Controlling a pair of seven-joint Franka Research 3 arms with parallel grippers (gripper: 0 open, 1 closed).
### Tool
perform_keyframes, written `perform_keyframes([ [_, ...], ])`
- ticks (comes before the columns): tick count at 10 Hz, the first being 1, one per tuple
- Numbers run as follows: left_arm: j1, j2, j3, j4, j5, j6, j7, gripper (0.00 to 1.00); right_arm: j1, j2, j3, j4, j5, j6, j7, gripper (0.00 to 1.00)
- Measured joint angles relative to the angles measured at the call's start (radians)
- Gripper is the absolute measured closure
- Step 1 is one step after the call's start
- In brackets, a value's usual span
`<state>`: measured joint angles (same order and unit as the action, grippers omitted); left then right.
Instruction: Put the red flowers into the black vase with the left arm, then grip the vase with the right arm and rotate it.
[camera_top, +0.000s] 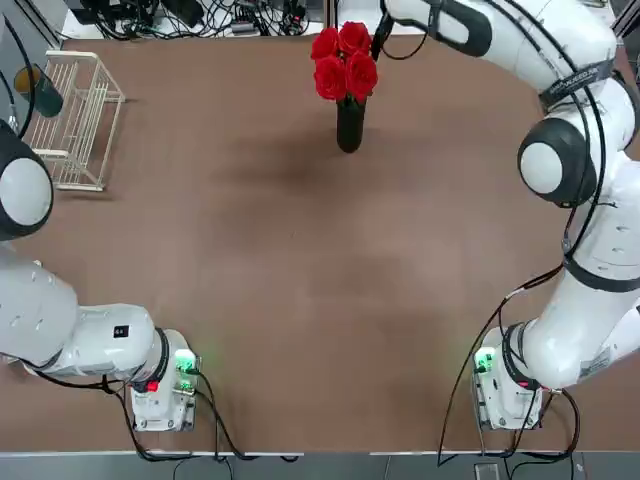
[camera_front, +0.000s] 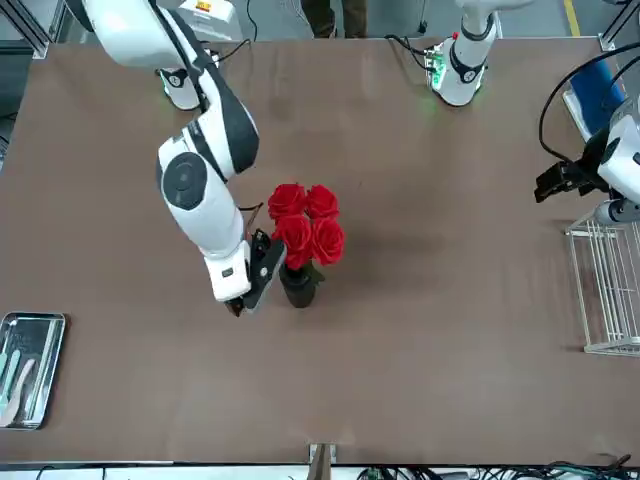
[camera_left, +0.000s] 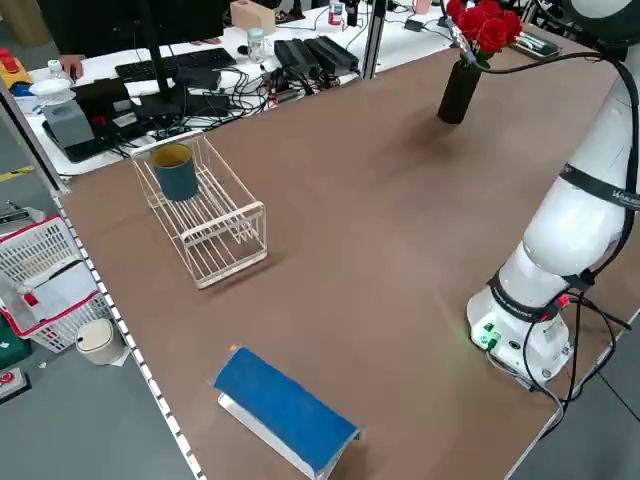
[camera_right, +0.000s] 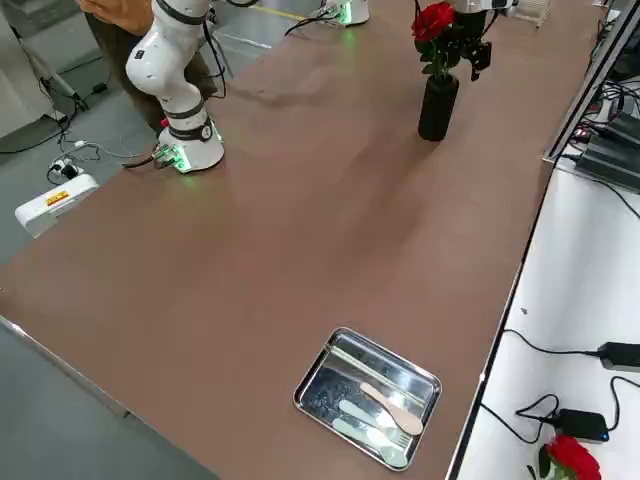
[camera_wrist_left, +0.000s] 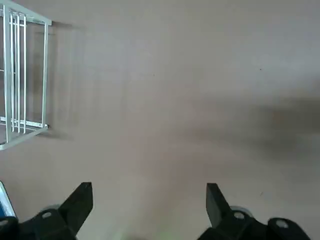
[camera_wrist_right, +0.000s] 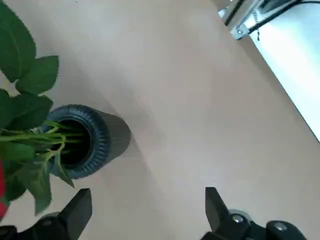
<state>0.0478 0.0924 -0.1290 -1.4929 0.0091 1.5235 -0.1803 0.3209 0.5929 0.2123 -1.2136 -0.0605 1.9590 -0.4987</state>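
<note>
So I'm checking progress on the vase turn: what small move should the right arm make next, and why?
Probably back off: the right gripper is open and apart from the black vase, and the red flowers stand in it.

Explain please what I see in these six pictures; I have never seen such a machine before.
Two white robot arms sit at a brown table. Four pictures come from cameras around the table: above, in front, and each side. Two come from the wrists. The red flowers stand in the black vase. The right hand is open beside the vase, holding nothing. The left hand is open over bare table, near a wire rack holding a green cup. A metal tray holds utensils.
</note>
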Motion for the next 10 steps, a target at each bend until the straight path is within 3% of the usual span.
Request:
perform_keyframes([
  [2,0.0,0.0,0.0,0.0,0.0,0.002,0.0,0.0,-0.014,-0.048,-0.038,0.001,0.018,-0.078,0.002,0.0],
  [3,0.0,0.0,0.0,0.0,0.0,0.004,0.0,0.0,-0.015,-0.079,-0.081,0.001,0.05,-0.118,0.005,0.0],
  [6,0.001,0.0,0.0,0.002,0.0,0.004,0.0,0.0,-0.023,-0.188,-0.263,-0.01,0.127,-0.253,0.046,0.0],
  [8,0.001,0.0,0.0,0.003,0.0,0.004,0.0,0.0,-0.026,-0.288,-0.315,-0.08,0.13,-0.296,0.214,0.0],
  [10,0.001,0.0,0.0,0.003,0.0,0.004,0.0,0.0,-0.03,-0.404,-0.384,-0.202,0.128,-0.299,0.284,0.0],
])
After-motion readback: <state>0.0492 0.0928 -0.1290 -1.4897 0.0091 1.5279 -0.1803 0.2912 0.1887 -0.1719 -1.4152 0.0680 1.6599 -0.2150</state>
